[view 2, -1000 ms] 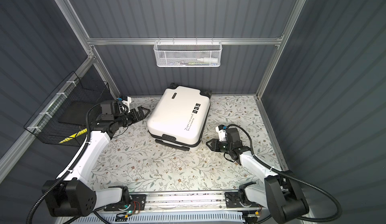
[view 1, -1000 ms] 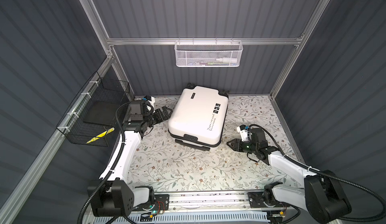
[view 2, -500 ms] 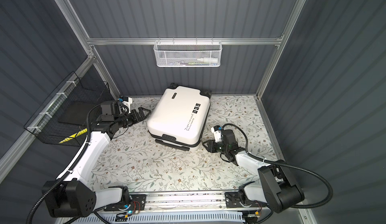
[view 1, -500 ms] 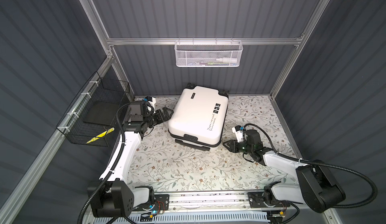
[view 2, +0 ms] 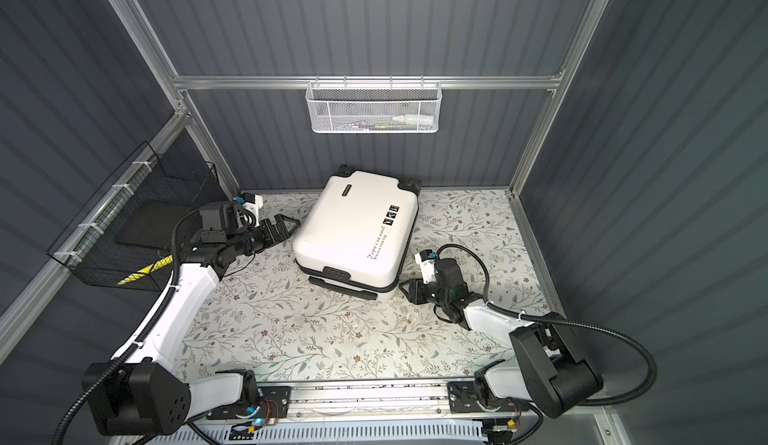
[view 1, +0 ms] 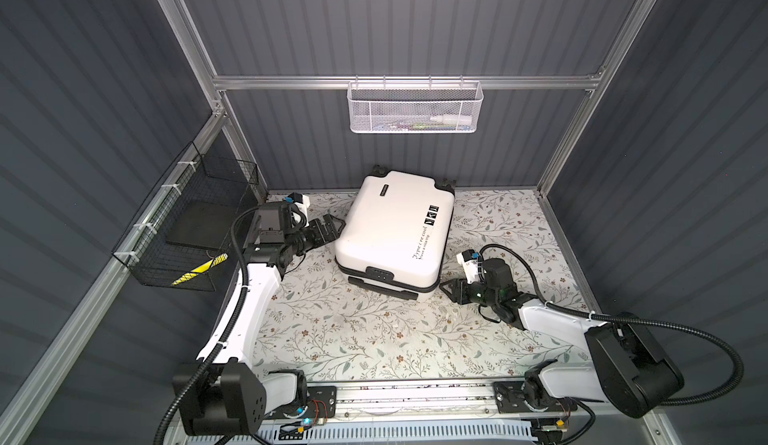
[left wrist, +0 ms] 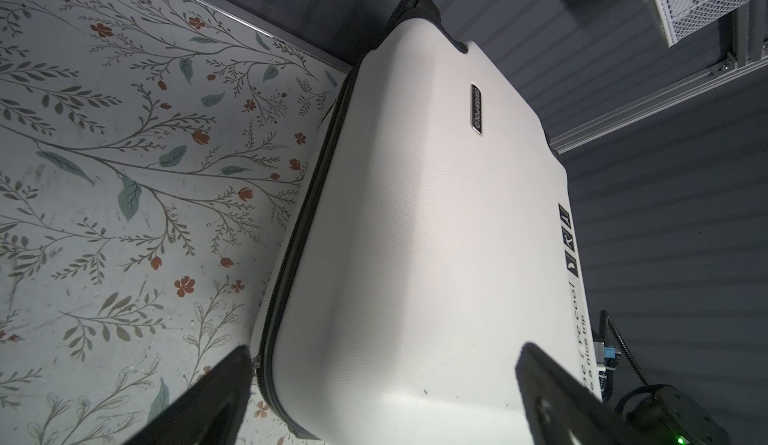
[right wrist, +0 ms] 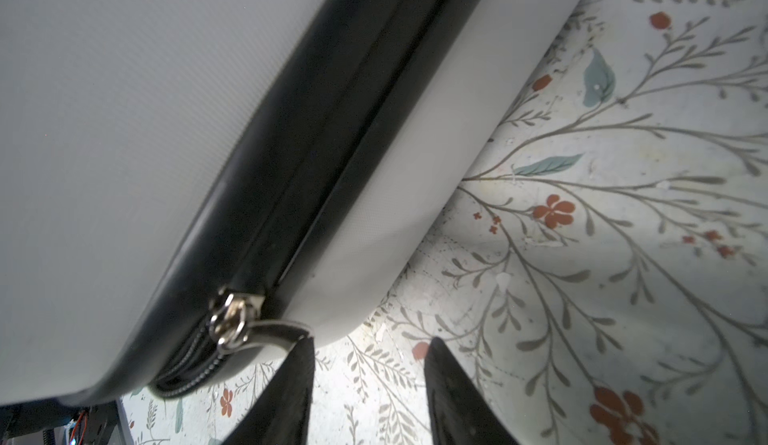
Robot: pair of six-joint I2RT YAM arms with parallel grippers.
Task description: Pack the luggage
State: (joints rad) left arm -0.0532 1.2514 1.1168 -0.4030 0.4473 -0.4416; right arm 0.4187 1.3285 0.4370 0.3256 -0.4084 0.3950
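Observation:
The luggage (view 1: 395, 231) (view 2: 353, 231) is a white hard-shell suitcase lying flat and closed at the back middle of the floral mat. My left gripper (view 1: 332, 227) (view 2: 291, 223) is wide open at its left side; in the left wrist view the gripper (left wrist: 384, 353) straddles the shell (left wrist: 415, 235) edge. My right gripper (view 1: 446, 291) (view 2: 405, 291) is low at the near right corner. In the right wrist view this gripper (right wrist: 370, 341) is open with only mat between its fingers. The metal zipper slider (right wrist: 230, 322) and its pull tab (right wrist: 274, 331) lie beside one fingertip (right wrist: 305, 349).
A white mesh basket (view 1: 413, 108) hangs on the back wall above the suitcase. A black wire basket (view 1: 187, 231) hangs on the left wall, close behind the left arm. Bare floral mat (view 1: 374, 330) lies in front of the suitcase. Dark walls close in three sides.
My right gripper has slid left across the mat to the suitcase's near right corner, and its jaws have widened a little. The left arm and the suitcase have not moved.

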